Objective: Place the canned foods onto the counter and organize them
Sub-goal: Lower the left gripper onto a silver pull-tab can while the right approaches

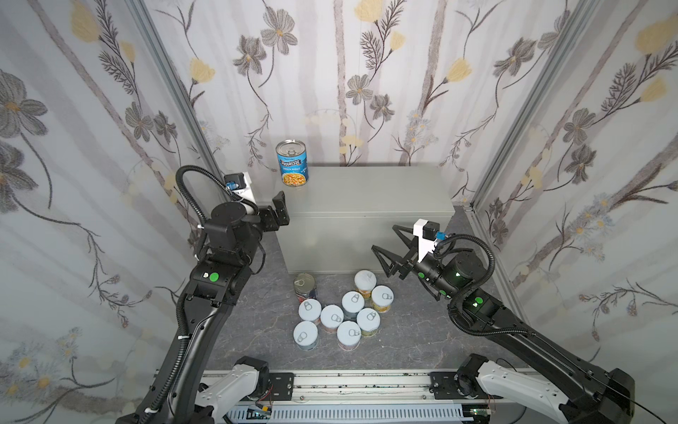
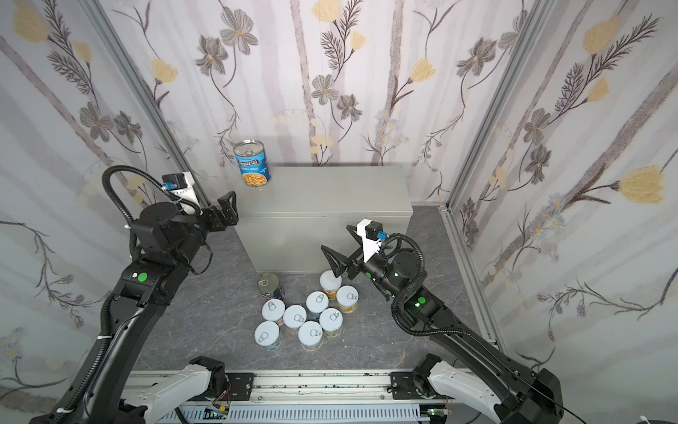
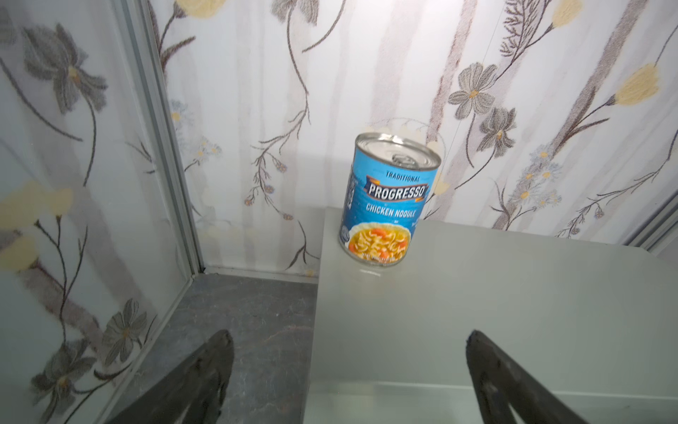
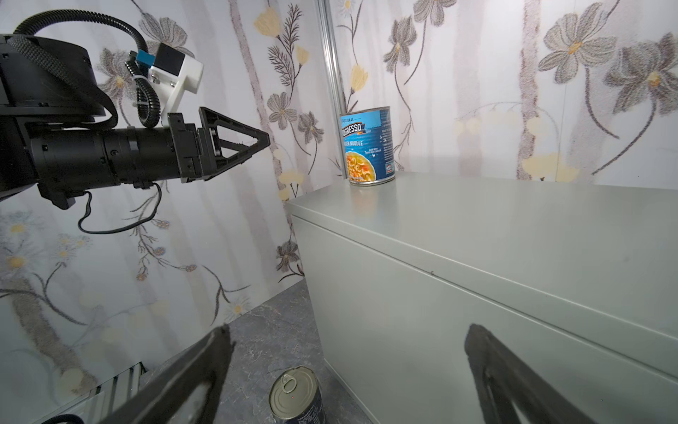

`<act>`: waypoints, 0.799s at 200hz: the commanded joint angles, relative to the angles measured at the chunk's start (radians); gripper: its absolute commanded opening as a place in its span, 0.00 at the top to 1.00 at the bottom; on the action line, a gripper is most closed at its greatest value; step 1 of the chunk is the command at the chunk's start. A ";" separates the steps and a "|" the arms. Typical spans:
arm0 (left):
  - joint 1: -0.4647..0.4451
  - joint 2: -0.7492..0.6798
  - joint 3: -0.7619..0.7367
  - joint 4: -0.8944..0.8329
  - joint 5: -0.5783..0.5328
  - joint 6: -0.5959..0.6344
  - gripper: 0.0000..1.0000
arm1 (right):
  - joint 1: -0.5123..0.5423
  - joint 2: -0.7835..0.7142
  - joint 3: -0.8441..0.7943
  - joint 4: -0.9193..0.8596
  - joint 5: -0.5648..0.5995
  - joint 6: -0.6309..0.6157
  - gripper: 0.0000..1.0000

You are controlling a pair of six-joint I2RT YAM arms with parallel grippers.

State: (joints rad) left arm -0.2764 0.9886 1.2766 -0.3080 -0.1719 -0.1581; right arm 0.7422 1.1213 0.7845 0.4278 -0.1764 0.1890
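A tall blue-labelled soup can [image 1: 292, 163] [image 2: 252, 163] [image 3: 389, 198] [image 4: 368, 145] stands upright on the back left corner of the light-grey counter [image 1: 367, 198] [image 2: 323, 198] [image 3: 477, 312] [image 4: 513, 238]. On the floor before the counter stands a taller navy can [image 1: 305, 287] [image 2: 270, 287] [image 4: 296, 398], with several short pale-lidded cans [image 1: 332, 316] [image 2: 294, 315] clustered beside it. My left gripper [image 1: 281, 208] [image 2: 229, 209] [image 3: 348, 336] hangs open and empty off the counter's left front corner, short of the blue can. My right gripper [image 1: 384, 238] [image 2: 335, 237] [image 4: 346, 330] is open and empty before the counter's front, above the floor cans.
Floral-papered walls with aluminium corner posts [image 1: 172, 84] close in the left, back and right. The dark marbled floor [image 1: 257, 323] runs to a metal rail [image 1: 359, 381] at the front, where both arm bases sit.
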 commanded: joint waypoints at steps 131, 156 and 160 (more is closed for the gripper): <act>-0.075 -0.126 -0.532 -0.083 -0.071 -0.380 0.00 | 0.115 0.196 0.043 0.067 0.154 -0.044 0.00; -0.133 -0.058 -0.553 -0.080 -0.049 -0.383 0.00 | 0.115 0.207 0.050 0.099 0.191 -0.059 0.00; -0.149 -0.050 -0.555 -0.079 -0.057 -0.385 0.00 | 0.115 0.209 0.051 0.104 0.200 -0.060 0.00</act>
State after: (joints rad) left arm -0.3779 0.9016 0.7349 -0.4210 -0.2478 -0.5209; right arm 0.8555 1.3205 0.8207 0.4664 -0.0193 0.1543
